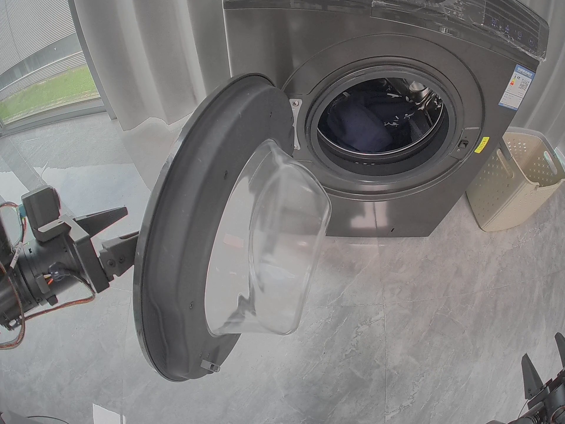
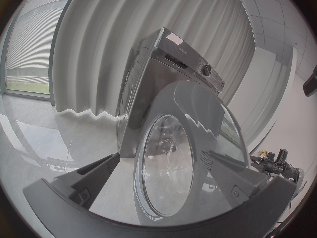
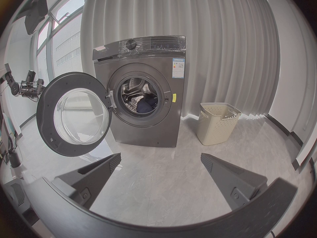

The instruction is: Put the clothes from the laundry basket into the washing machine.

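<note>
- Head view: I count one washing machine (image 1: pixel 265 36), a boxy front-loader in grey metal. It has one round door (image 1: pixel 182 219), standing wide open toward the robot's left, with a clear domed glass bowl (image 1: pixel 276 237) at its middle.
- Clothes (image 1: pixel 359 128): one soft dark-blue heap lies inside the shiny steel drum (image 1: pixel 426 104). I cannot count separate pieces.
- One laundry basket (image 1: pixel 512 189), cream plastic with perforated walls and two handles, stands on the floor just beside the machine on the robot's right.
- Two tools in all. Left tool (image 1: pixel 126 225): spread wide, holding nothing, at the door's outer face near the rim. I cannot tell whether it touches.
- Left wrist view: the door shows between the two dark wedge-shaped fingers (image 2: pixel 99 172).
- Right tool (image 3: pixel 160 156): spread wide, holding nothing, low over the floor, well apart from machine and basket.
- Floor (image 1: pixel 412 325): glossy grey marbled tiles.
- One white pleated curtain (image 1: pixel 153 42) hangs behind the machine.
</note>
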### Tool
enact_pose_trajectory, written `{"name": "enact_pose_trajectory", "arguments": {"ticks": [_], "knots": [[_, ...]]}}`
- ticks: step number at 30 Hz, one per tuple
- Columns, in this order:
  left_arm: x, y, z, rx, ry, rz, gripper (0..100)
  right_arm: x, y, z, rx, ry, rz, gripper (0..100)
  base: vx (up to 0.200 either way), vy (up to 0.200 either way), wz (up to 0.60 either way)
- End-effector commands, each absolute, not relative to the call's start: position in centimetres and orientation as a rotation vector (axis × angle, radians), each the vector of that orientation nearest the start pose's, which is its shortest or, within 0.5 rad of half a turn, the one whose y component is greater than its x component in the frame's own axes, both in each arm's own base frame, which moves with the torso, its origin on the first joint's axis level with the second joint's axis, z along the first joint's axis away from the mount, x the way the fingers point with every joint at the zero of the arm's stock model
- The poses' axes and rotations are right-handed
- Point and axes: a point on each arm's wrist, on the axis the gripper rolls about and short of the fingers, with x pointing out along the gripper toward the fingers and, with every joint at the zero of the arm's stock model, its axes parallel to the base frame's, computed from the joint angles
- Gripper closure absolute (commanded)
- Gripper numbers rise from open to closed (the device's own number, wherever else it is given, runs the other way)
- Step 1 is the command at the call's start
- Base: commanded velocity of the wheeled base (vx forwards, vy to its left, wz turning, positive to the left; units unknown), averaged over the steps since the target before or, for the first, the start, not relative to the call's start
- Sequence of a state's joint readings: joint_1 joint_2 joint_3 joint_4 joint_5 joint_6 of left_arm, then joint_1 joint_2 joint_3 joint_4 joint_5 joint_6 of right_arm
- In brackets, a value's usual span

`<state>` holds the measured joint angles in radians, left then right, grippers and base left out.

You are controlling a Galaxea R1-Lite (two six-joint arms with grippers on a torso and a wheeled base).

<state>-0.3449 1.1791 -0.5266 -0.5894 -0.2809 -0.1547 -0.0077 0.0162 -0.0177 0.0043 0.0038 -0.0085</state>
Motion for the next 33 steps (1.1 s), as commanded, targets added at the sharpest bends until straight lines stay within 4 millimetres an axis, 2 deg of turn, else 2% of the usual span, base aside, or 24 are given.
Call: {"name": "enact_pose_trajectory", "arguments": {"ticks": [1, 12, 22, 31, 33], "knots": [[17.1, -8.6, 21.9, -0.144, 0.143, -0.672, 0, -2.3, 0.0, 7.5, -0.009, 0.005, -0.003, 0, 0.000, 0.000, 0.00], [19.1, -12.6, 22.1, -0.145, 0.106, -0.757, 0, -2.3, 0.0, 7.5, -0.011, 0.003, -0.003, 0, 0.000, 0.000, 0.00], [20.2, -14.6, 21.3, -0.140, 0.110, -0.760, 0, -2.3, 0.0, 7.5, -0.011, 0.005, -0.003, 0, 0.000, 0.000, 0.00], [20.5, -15.6, 21.4, -0.141, 0.095, -0.772, 0, -2.3, 0.0, 7.5, -0.009, 0.005, -0.003, 0, 0.000, 0.000, 0.00], [20.6, -16.5, 21.8, -0.146, 0.082, -0.794, 0, -2.3, 0.0, 7.5, -0.011, 0.003, -0.003, 0, 0.000, 0.000, 0.00]]}}
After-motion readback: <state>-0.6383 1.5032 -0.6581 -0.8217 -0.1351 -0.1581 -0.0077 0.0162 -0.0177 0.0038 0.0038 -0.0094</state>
